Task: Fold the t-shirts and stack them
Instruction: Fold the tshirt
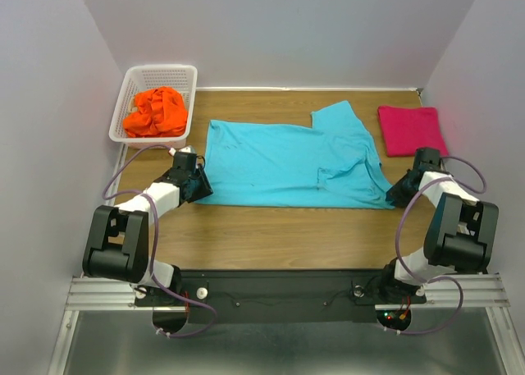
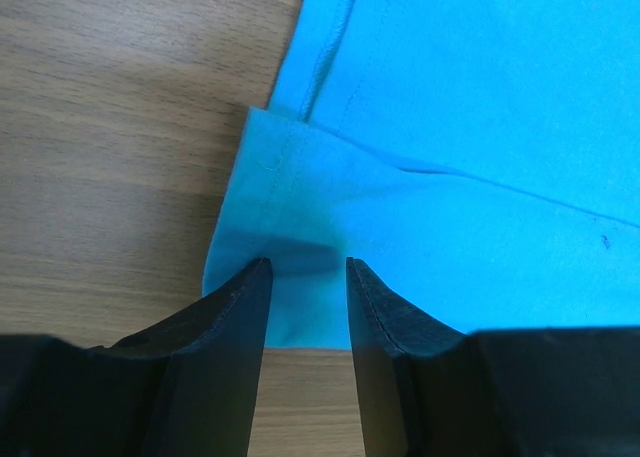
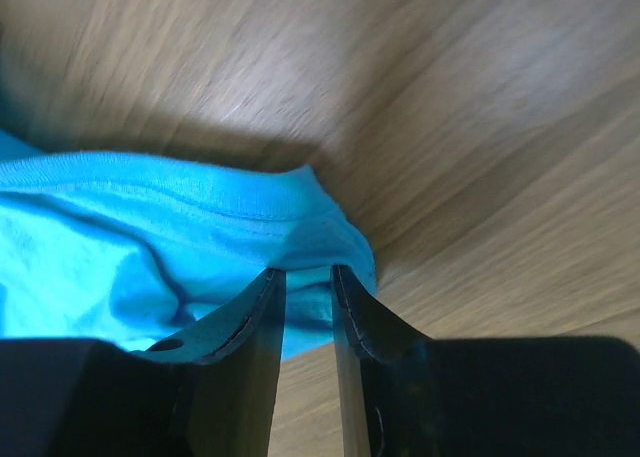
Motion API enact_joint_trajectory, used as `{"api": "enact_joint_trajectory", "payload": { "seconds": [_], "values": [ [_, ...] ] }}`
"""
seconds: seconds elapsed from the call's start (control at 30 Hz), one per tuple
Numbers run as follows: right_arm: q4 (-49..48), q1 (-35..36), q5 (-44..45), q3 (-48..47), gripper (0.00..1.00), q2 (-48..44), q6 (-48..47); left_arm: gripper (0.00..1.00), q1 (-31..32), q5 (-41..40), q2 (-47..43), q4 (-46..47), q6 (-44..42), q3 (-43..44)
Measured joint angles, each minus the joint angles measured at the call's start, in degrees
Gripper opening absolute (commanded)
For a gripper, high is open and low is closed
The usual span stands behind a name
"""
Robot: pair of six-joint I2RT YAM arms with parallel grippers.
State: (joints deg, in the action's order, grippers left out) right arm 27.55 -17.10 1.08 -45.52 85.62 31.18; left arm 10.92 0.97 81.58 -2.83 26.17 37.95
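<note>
While both arms sit at the near hem of the turquoise shirt (image 1: 287, 157), my right gripper (image 3: 305, 272) is at one corner, jaws slightly apart. The left gripper (image 2: 305, 267) straddles the other corner, jaws narrowly apart; I cannot tell if they grip. Beyond, the pink shirt (image 1: 412, 130) lies folded, while the orange shirt (image 1: 156, 112) waits crumpled in the basket (image 1: 164, 67). Roughly a third done, I judge.
</note>
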Motion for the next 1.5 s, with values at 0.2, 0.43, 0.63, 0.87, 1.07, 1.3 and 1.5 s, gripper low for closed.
{"api": "enact_joint_trajectory", "payload": {
  "seconds": [0.2,0.43,0.63,0.87,1.07,1.3,1.5],
  "values": [
    [-1.1,-2.8,0.9,0.4,0.33,-0.3,2.0,0.46,0.0,0.1,0.0,-0.2,0.1,0.0],
    [-0.1,-2.3,1.1,1.7,0.35,-7.3,0.0,0.63,0.3,0.0,-2.0,-3.3,0.4,-0.1],
    [1.1,6.7,-1.4,-2.5,0.35,-15.9,-1.0,0.66,2.4,-2.5,-8.7,-8.8,0.3,0.9],
    [1.1,22.6,-5.6,-5.3,0.35,-11.5,-0.5,0.63,6.5,-4.9,-6.2,-9.2,-0.6,6.9],
    [0.4,24.0,-6.4,-2.6,0.35,-4.5,0.5,0.59,7.4,-5.7,-0.1,-8.7,-0.5,7.4],
    [-1.1,23.1,-4.7,2.4,0.37,-2.1,1.6,0.57,7.4,-5.6,3.1,-7.2,0.7,5.8],
    [-4.3,20.8,-7.2,8.8,0.41,-8.4,4.6,0.56,7.3,-5.3,0.1,-3.3,3.5,0.9]
  ]
}}
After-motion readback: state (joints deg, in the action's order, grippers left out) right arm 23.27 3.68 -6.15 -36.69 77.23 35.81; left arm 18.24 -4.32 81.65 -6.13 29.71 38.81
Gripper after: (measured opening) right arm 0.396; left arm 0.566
